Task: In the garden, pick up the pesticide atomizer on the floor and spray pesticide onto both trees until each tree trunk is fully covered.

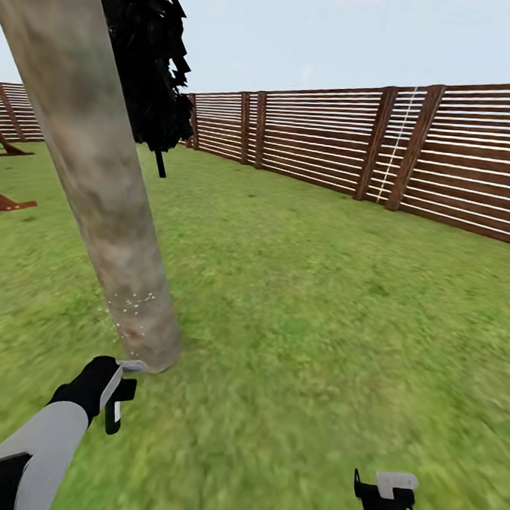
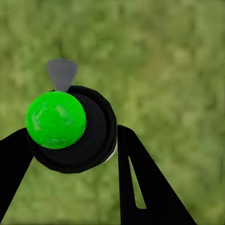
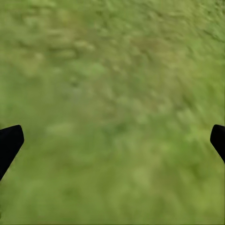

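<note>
A thick, mottled grey-tan tree trunk [image 1: 95,164] rises from the grass at the left of the head view. Fine white specks of pesticide [image 1: 136,305] dot its lowest part. Just below its base, my left gripper [image 1: 119,399] is shut on the pesticide atomizer [image 1: 132,366], whose grey nozzle points toward the trunk. In the left wrist view the atomizer [image 2: 77,136] is a round black body with a bright green spot and a grey nozzle, held between my black fingers [image 2: 140,178]. My right gripper [image 1: 387,492] hangs open over bare grass [image 3: 113,140].
A reddish-brown slat fence [image 1: 328,139] runs along the back and right. A thin-stemmed black conifer [image 1: 149,62] stands behind the trunk. Brown wooden pieces [image 1: 7,203] lie at the far left. Lawn [image 1: 320,303] stretches to the right of the trunk.
</note>
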You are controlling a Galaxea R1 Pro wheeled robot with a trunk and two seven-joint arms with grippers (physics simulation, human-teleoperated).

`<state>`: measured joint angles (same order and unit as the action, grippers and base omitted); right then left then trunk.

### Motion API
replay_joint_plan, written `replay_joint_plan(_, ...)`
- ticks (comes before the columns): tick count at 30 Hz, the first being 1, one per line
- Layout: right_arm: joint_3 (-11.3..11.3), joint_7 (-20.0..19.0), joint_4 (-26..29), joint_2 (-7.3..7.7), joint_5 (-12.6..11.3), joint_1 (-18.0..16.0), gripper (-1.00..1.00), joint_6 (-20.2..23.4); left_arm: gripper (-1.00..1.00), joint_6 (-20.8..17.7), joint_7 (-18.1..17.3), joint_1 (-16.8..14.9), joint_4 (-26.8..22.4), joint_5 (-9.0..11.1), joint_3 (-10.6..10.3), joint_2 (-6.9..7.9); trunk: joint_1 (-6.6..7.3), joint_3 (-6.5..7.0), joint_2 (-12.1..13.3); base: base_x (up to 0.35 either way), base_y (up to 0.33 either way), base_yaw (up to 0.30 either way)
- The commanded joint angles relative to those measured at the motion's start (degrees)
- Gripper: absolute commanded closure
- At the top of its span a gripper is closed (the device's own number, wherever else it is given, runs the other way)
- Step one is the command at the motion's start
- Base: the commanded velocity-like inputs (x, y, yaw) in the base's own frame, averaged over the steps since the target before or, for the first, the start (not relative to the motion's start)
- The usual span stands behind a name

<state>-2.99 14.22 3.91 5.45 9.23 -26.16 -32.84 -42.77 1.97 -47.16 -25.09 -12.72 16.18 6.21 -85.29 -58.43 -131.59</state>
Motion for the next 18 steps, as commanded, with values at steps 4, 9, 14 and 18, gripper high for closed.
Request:
replay_joint_plan(4,-0.3,0.3,0.0,0.00,0.6,0.0,-1.00,-0.1,1.00,0.1,-1.1,0.0,0.4,-0.4,0.3,-1.64,-0.01,-0.05,0.0,0.039,0.000,0.254)
replay_joint_plan(9,-0.3,0.3,0.0,0.00,0.6,0.0,-1.00,-0.1,1.00,0.1,-7.5,0.0,0.8,-1.1,0.0,-2.20,-0.01,-0.05,0.0,0.001,-0.009,0.199)
replay_joint_plan(14,-0.3,0.3,0.0,0.00,0.6,0.0,-1.00,-0.1,1.00,-0.1,-7.1,0.0,0.0,-3.0,-0.2,-1.21,-0.01,-0.05,0.0,0.000,-0.226,0.011)
replay_joint_plan(18,-0.3,0.3,0.0,0.00,0.6,0.0,-1.00,-0.1,1.00,-0.1,-7.0,-0.1,-0.1,-5.8,0.0,-1.62,-0.01,-0.05,0.0,0.000,-0.271,0.001)
